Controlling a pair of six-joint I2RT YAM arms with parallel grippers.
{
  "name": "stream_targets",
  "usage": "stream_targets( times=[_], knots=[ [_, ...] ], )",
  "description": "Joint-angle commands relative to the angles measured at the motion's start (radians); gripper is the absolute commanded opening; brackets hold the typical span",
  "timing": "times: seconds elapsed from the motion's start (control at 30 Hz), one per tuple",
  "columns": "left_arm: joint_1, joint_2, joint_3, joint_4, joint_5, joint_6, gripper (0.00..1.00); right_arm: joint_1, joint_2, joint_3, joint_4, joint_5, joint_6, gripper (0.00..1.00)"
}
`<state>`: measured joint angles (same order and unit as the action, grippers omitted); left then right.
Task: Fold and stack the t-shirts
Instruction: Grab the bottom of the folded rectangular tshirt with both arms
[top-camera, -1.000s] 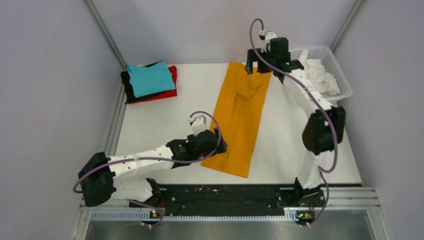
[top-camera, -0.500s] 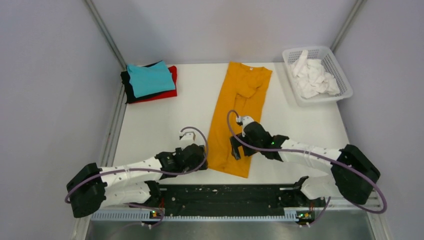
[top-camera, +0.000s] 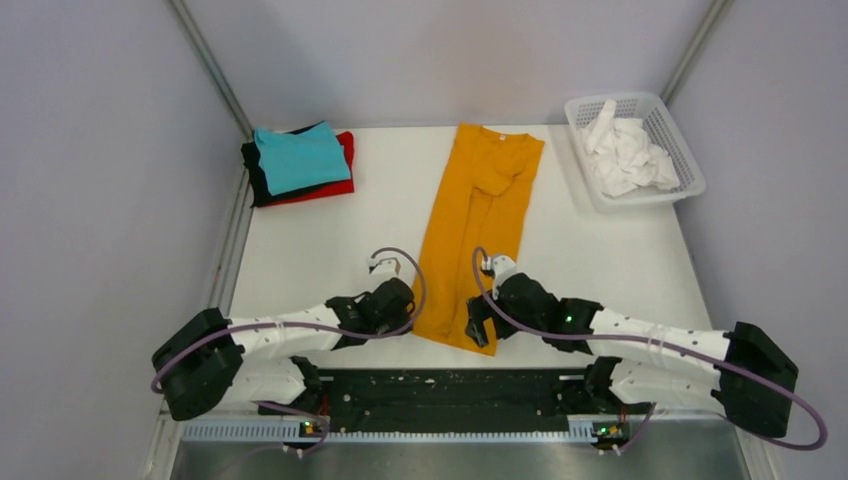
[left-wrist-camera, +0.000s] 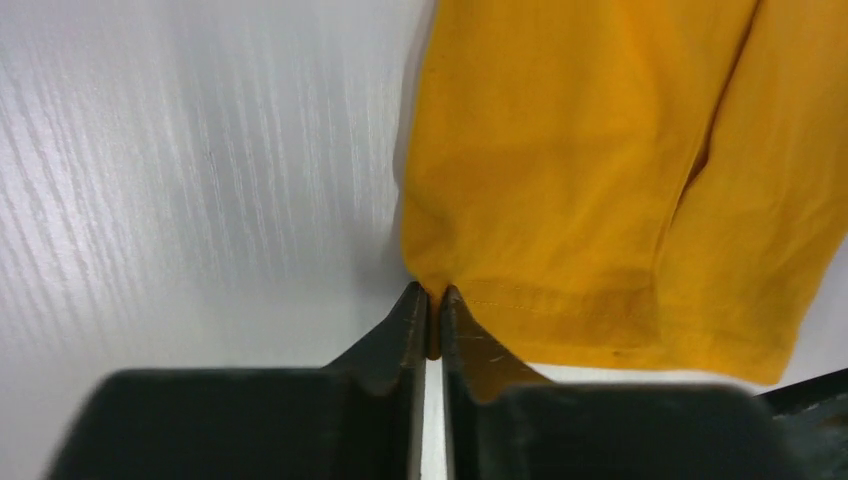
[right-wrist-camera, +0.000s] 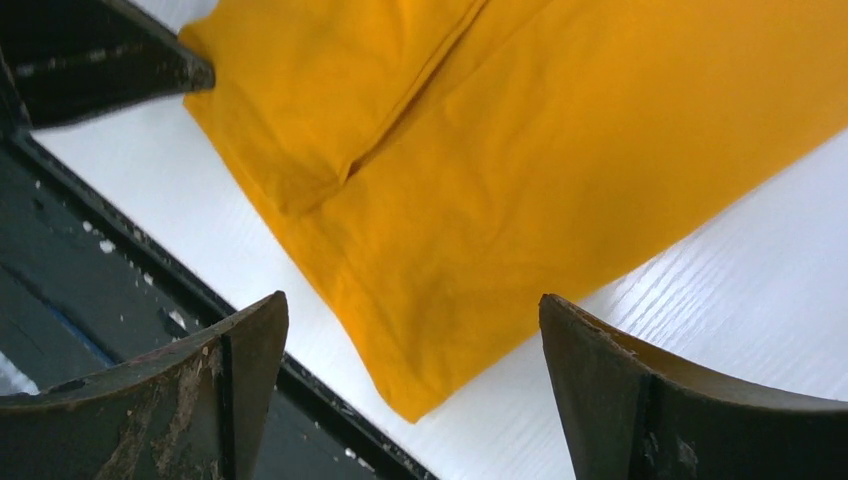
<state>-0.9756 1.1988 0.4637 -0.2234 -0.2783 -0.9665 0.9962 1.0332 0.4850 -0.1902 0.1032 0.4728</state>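
T-shirt (top-camera: 478, 215) corner pinched in left gripper (left-wrist-camera: 428, 298), right gripper (right-wrist-camera: 410, 310) wide over hem

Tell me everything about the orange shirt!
The orange shirt is soft, plain, mustard-coloured cloth, folded lengthwise into a long strip, lying flat on the white table, collar far, hem near. The left jaws pinch its near-left hem corner; the right jaws stand open over the near-right corner.

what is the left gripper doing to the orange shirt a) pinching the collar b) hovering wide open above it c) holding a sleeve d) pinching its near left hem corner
d, the left wrist view shows the left gripper closed on the hem corner of the orange shirt at its near left end.
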Motion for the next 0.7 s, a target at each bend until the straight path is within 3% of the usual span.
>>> stream_targets(
  times=[0.0,0.17,0.47,0.67],
  knots=[
    [0.03,0.045,0.004,0.006,0.058,0.004,0.01,0.091,-0.061,-0.01,-0.065,-0.018,0.021,0.92],
    [0.032,0.051,-0.007,0.035,0.104,0.0,0.0,0.215,0.014,-0.001,-0.08,0.005,0.052,0.84],
    [0.032,0.047,-0.001,-0.035,0.086,-0.02,0.0,0.229,0.173,0.058,-0.175,0.101,0.089,0.68],
    [0.032,0.04,0.0,-0.05,0.112,-0.029,0.0,0.229,0.182,0.043,-0.188,0.078,0.129,0.39]
  ],
)
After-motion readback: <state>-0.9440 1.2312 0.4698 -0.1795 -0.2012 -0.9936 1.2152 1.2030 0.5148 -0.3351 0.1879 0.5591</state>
